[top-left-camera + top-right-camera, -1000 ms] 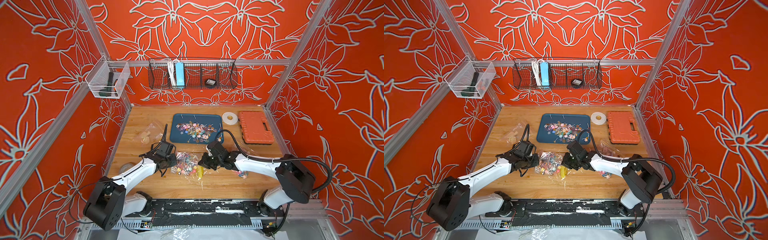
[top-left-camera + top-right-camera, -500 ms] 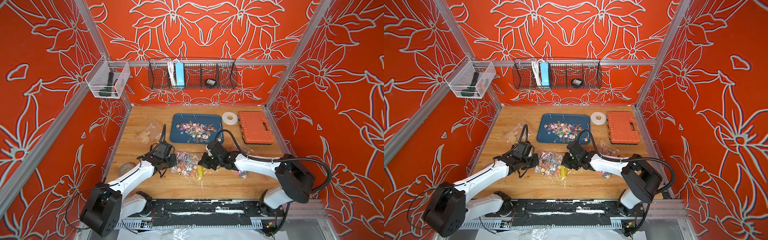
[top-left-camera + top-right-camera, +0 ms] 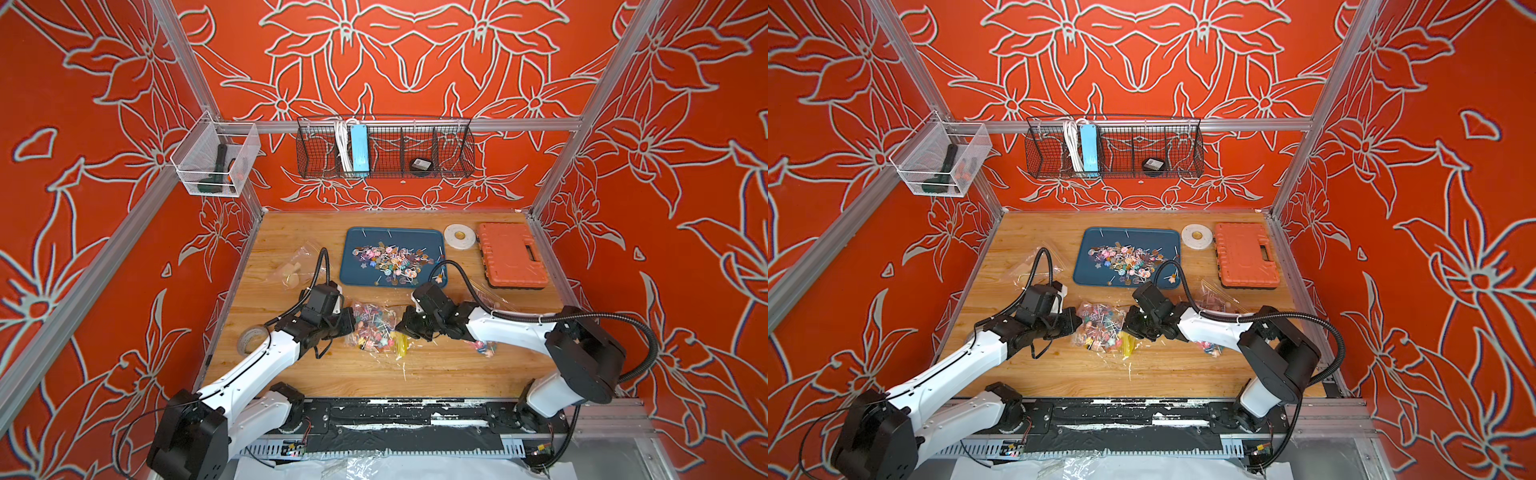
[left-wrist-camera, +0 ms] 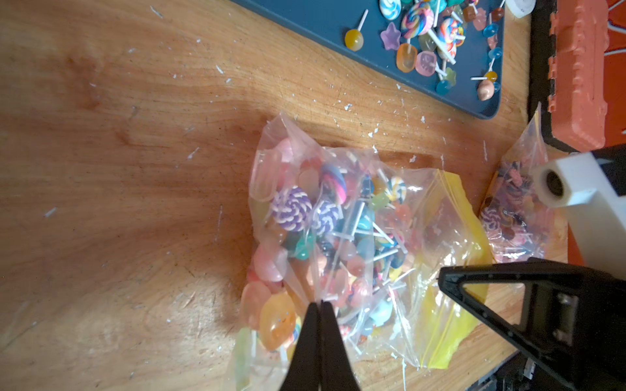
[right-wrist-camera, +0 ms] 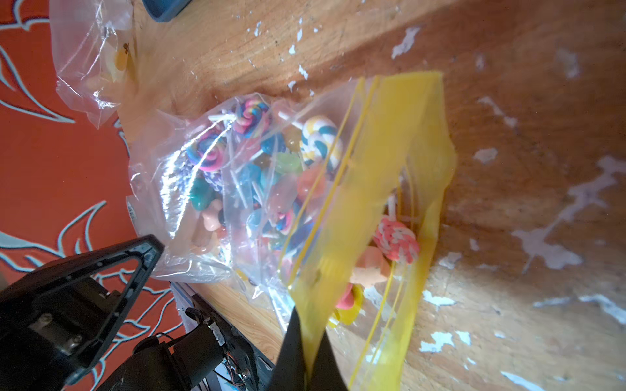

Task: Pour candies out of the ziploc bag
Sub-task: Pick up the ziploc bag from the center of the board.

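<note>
On table (image 3: 457,374) | left end effector (image 4: 320,304) pinching ziploc bag (image 4: 338,220) | right end effector (image 5: 306,338) pinching same bag

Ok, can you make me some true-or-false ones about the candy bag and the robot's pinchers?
1. The left gripper is pinching the clear plastic of the ziploc bag. True.
2. The right gripper hangs open above the bag. False: it is shut on the bag's yellow zip strip.
3. The blue tray is empty. False: loose lollipops lie on it.
4. The white tape roll lies between the tray and the orange case. True.
5. The bag is held over the tray. False: it lies on the wooden table, nearer the robot than the tray.
</note>
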